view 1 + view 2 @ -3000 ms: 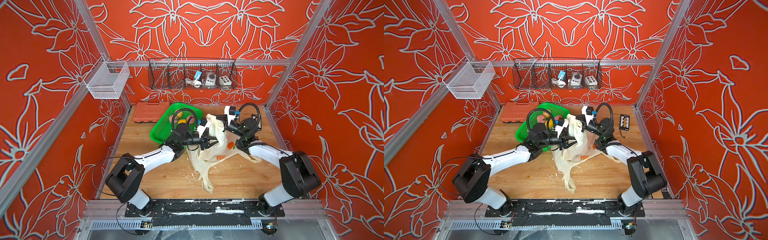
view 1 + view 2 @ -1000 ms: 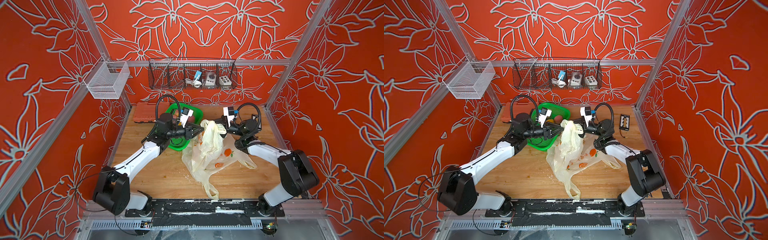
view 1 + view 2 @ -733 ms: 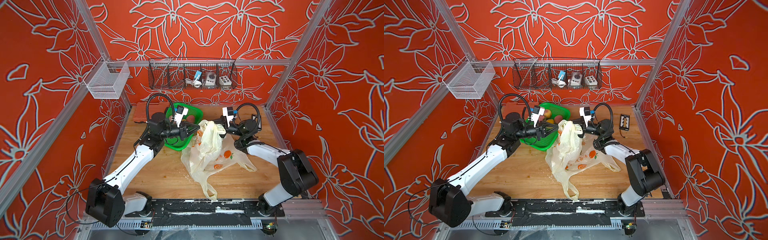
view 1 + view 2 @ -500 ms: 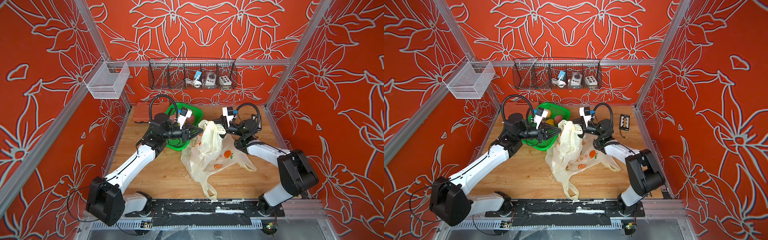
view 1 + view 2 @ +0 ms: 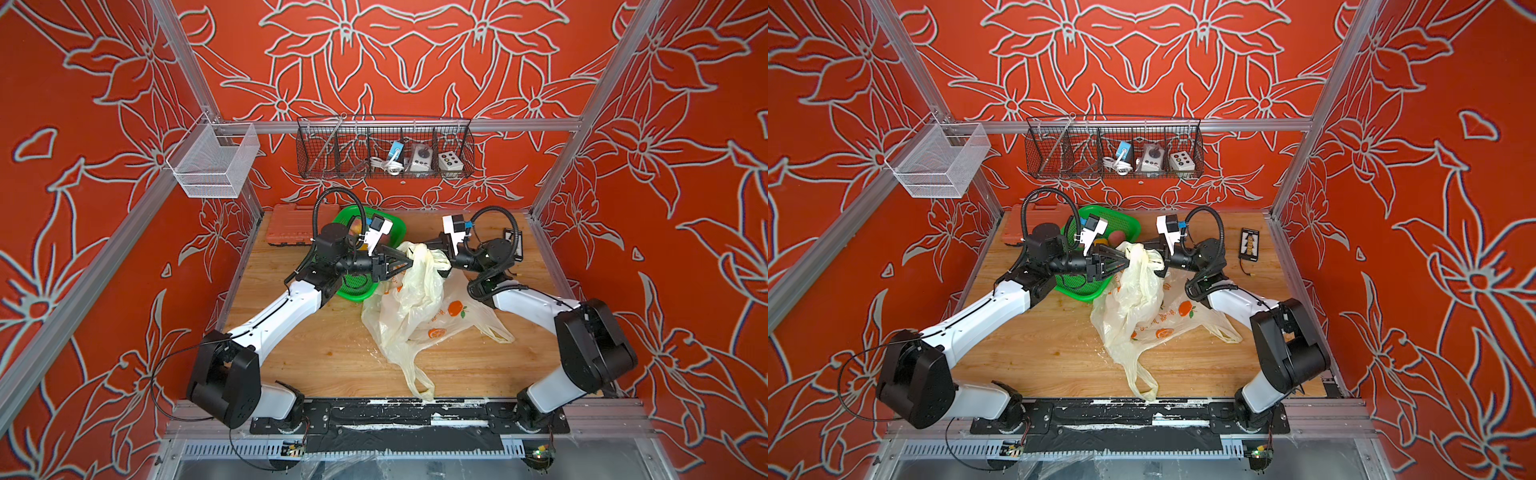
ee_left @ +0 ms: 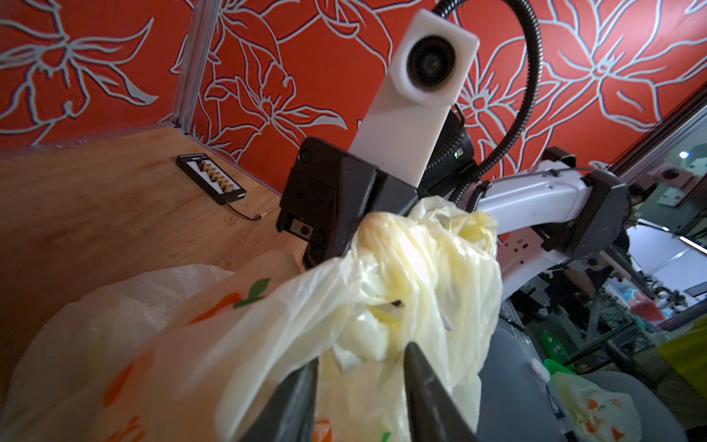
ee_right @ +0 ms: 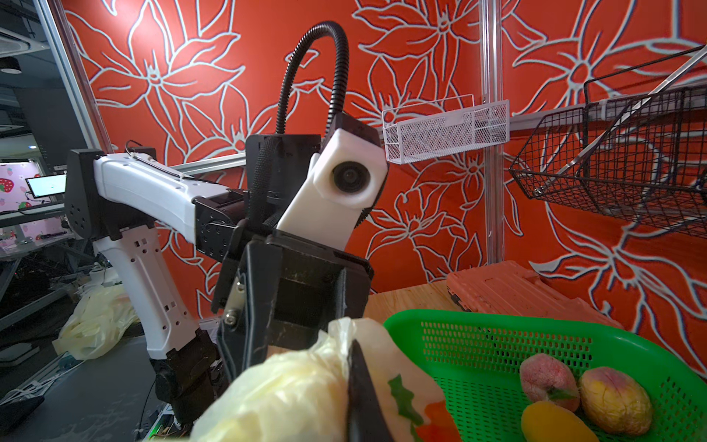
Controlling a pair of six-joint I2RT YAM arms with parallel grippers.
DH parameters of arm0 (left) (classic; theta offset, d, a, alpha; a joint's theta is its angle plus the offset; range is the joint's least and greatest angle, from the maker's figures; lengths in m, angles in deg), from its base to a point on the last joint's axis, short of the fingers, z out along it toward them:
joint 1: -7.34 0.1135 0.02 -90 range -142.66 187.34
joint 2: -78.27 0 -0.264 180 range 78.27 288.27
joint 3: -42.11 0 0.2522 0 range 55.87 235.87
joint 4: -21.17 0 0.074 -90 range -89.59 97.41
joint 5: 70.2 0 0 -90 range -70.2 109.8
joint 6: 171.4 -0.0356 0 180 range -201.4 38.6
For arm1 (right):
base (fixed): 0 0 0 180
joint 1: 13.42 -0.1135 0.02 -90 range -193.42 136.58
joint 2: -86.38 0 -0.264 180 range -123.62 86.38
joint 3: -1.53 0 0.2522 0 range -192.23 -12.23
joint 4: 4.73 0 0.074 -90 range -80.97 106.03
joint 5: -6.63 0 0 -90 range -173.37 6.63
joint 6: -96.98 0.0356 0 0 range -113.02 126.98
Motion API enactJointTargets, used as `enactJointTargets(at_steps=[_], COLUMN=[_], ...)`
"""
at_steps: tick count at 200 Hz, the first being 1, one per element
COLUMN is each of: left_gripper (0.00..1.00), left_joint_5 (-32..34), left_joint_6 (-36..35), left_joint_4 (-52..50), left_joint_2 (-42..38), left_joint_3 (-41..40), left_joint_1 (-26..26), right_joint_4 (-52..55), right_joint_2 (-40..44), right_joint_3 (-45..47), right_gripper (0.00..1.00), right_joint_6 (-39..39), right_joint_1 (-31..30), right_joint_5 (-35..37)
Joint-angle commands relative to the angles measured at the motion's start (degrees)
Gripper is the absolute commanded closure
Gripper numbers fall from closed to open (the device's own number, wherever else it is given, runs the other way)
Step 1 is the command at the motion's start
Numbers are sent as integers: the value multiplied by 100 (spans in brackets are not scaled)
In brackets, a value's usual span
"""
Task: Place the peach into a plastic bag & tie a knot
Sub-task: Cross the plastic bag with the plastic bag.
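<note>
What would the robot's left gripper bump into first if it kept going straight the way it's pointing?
The bunched top of the plastic bag, right at the open tips of the left gripper. Just behind sits the right gripper, pinching the same plastic; that gap is hard to judge.

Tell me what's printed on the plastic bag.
Oranges with green leaves on the pale yellow plastic bag; clearest in a top view.
</note>
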Motion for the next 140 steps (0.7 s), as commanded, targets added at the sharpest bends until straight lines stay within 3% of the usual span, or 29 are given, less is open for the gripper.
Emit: enactJointTargets(at_steps=[1,43,80,140], left_gripper=[54,61,57,62], left_joint_5=[-73,-131,-228,-454], left_joint_6=[35,-46,95,418], left_joint_4=[250,143,225,718], left_joint_2=[-36,35,-118,-8], left_joint_3=[134,241,136,74], left_joint_1=[34,90,261,277], right_joint_4=[-181,-216,-268,-284], right_joint_2=[141,185,160,172], right_joint_3=[-147,-118,-88,-127], right_gripper=[100,100,100,100], right_joint_6=[88,102,96,137], right_joint_1=[-69,-71,-72,-81], right_joint_5=[-200,-305,-338,-342])
